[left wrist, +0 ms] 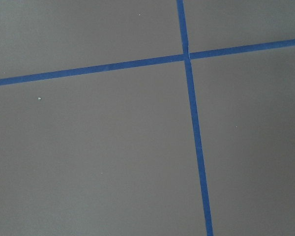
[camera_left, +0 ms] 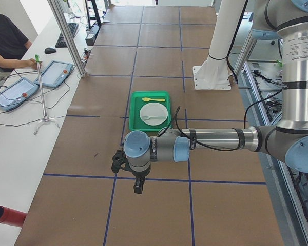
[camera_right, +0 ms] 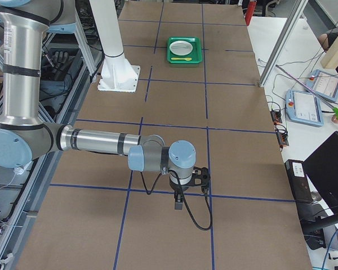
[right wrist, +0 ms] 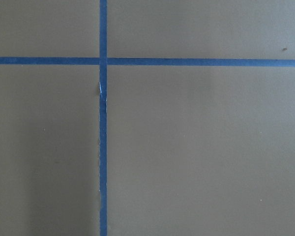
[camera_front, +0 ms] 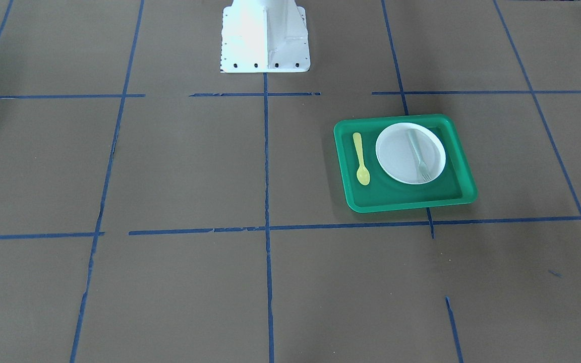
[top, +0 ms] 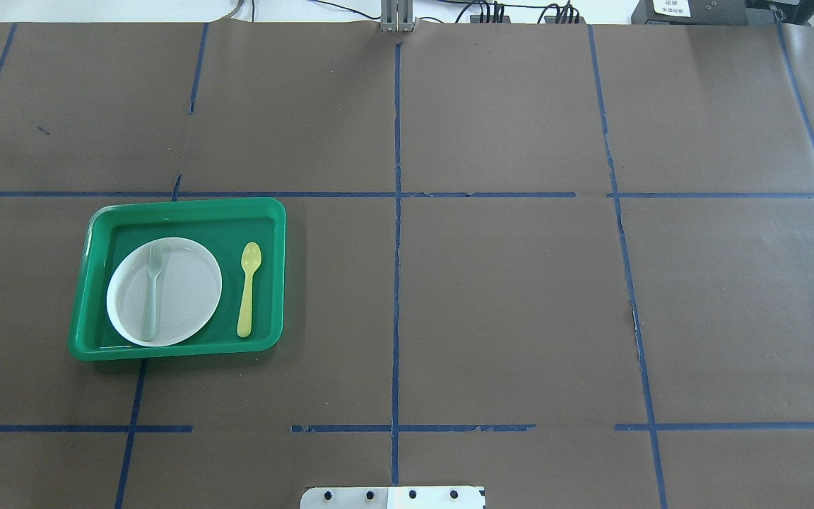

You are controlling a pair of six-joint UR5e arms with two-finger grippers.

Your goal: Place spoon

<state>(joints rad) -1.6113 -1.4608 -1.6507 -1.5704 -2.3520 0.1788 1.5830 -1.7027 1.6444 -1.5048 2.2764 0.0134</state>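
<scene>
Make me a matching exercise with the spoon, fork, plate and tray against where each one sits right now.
Things:
1. spoon
2. fork
3. plate
4. tray

Places:
A. on the plate
B. directly on the table
C. on the tray floor, beside the plate
D. in the tray, under the fork

Pairs: 1-C, 2-A, 3-D, 4-B

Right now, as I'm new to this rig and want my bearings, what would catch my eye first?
The green tray stands out, on the robot's left of the brown table. In it a white plate bears a fork, and the yellow spoon lies beside the plate. The left arm and the right arm hang over the table, apart from the tray.
</scene>
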